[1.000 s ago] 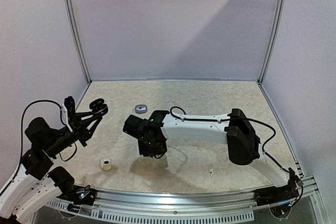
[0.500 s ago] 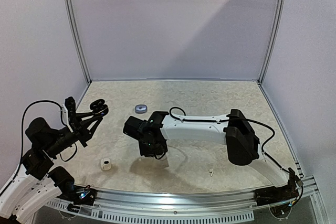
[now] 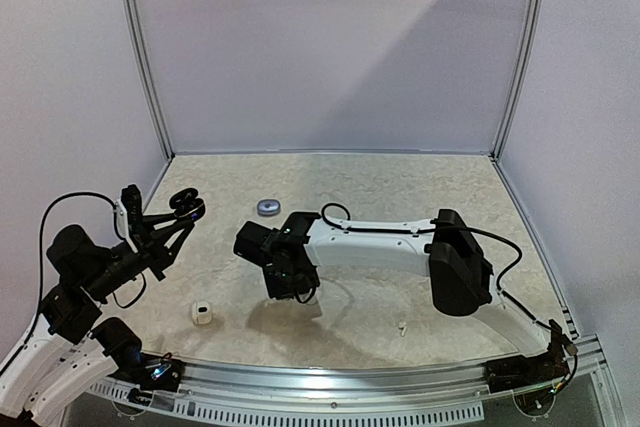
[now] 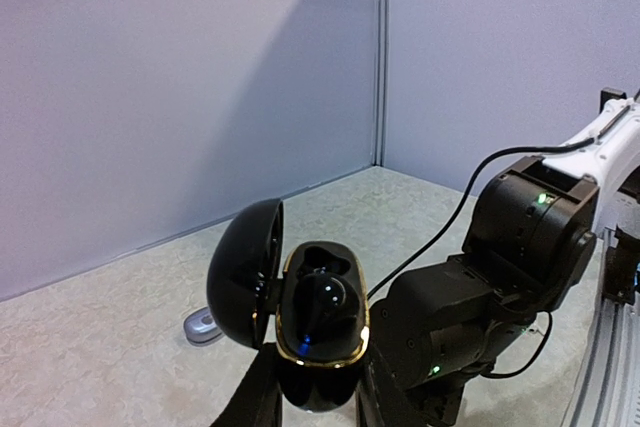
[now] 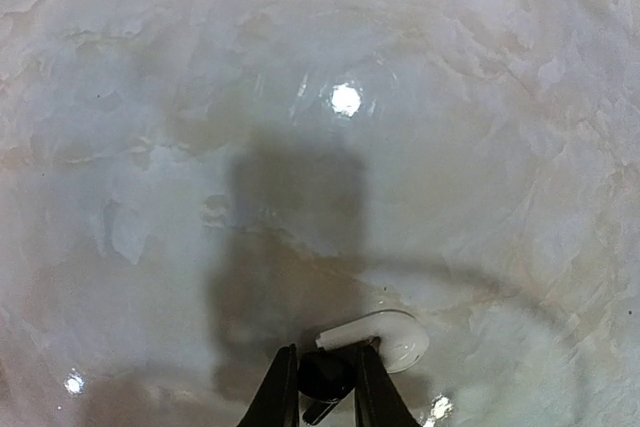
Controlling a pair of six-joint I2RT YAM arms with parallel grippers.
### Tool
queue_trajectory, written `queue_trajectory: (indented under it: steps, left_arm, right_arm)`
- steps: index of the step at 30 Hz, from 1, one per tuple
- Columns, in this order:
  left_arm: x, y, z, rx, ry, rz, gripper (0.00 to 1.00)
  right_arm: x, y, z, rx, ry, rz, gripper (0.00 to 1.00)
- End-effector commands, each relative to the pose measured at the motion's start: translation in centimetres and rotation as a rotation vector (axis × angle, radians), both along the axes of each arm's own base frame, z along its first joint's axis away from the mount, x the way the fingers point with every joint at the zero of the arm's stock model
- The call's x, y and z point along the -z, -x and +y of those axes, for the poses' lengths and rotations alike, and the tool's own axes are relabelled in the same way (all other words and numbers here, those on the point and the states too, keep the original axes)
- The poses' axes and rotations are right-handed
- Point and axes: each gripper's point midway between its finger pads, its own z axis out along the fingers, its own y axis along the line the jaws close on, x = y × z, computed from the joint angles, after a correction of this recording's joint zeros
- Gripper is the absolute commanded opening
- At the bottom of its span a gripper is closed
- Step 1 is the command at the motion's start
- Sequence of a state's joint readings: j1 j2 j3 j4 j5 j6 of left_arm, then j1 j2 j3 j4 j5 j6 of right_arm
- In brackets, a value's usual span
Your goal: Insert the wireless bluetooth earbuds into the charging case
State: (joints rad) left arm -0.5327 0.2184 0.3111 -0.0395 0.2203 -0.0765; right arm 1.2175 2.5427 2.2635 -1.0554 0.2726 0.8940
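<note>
A glossy black charging case point(image 4: 318, 332) with a gold rim stands upright between the fingers of my left gripper point(image 4: 315, 387), which is shut on it. Its lid point(image 4: 243, 272) hangs open to the left, and one black earbud point(image 4: 328, 299) sits in a well. From above, this left gripper point(image 3: 184, 206) is raised over the table's left side. My right gripper point(image 5: 327, 359) points down at the table, shut on a small black earbud point(image 5: 324, 377). A white earbud point(image 5: 388, 335) lies touching the right finger. In the top view the right gripper point(image 3: 291, 293) is low at centre-left.
A flat grey case point(image 3: 267, 206) lies at the back, also visible in the left wrist view as the grey case point(image 4: 203, 326). A small white case point(image 3: 202, 313) stands near the front left. A tiny white bud point(image 3: 401, 327) lies front centre. The right arm point(image 3: 380, 244) spans the middle.
The right gripper's jaws have narrowed onto the black earbud while the wrist shifted slightly. The left arm with the open case has barely moved.
</note>
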Motion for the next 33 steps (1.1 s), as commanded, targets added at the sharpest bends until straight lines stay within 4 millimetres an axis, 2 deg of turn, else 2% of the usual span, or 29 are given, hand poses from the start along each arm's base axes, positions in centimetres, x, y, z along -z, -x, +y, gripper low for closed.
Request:
queue_trajectory:
  steps: [1, 8, 12, 15, 19, 23, 26, 29, 33]
  left_arm:
    - [-0.2, -0.1, 0.3, -0.013, -0.007, -0.021, 0.0]
    - [-0.2, 0.2, -0.1, 0.018, -0.014, -0.03, 0.0]
    - [-0.5, 0.5, -0.3, 0.036, -0.01, -0.045, 0.0]
    - [-0.9, 0.7, -0.2, 0.034, -0.016, -0.068, 0.0]
    - [-1.2, 0.8, 0.1, 0.022, -0.029, -0.082, 0.0]
    - [-2.2, 1.2, -0.3, 0.05, -0.058, -0.125, 0.0]
    - [-4.0, 1.9, -0.7, 0.08, -0.098, -0.209, 0.0]
    - [-6.7, 2.4, -1.0, 0.105, -0.132, -0.308, 0.0]
    - [-9.3, 2.5, -1.8, 0.149, -0.128, -0.322, 0.0]
  right_arm:
    - [-4.1, -0.9, 0.3, -0.073, -0.025, -0.095, 0.0]
    - [-14.7, -1.4, 1.1, -0.196, -0.139, -0.304, 0.0]
    - [-22.8, -0.9, 1.8, -0.321, -0.233, -0.465, 0.0]
    - [-27.8, -0.7, 2.4, -0.387, -0.33, -0.58, 0.0]
    - [-36.3, 0.0, 2.9, -0.512, -0.507, -0.819, 0.0]
    - [-41.4, 3.0, 4.4, -0.75, -0.651, -1.013, 0.0]
    - [-44.0, 4.5, 5.0, -0.862, -0.705, -1.11, 0.0]
    - [-45.5, 6.0, 5.2, -0.947, -0.757, -1.159, 0.0]
    - [-46.7, 8.2, 4.9, -1.069, -0.802, -1.19, 0.0]
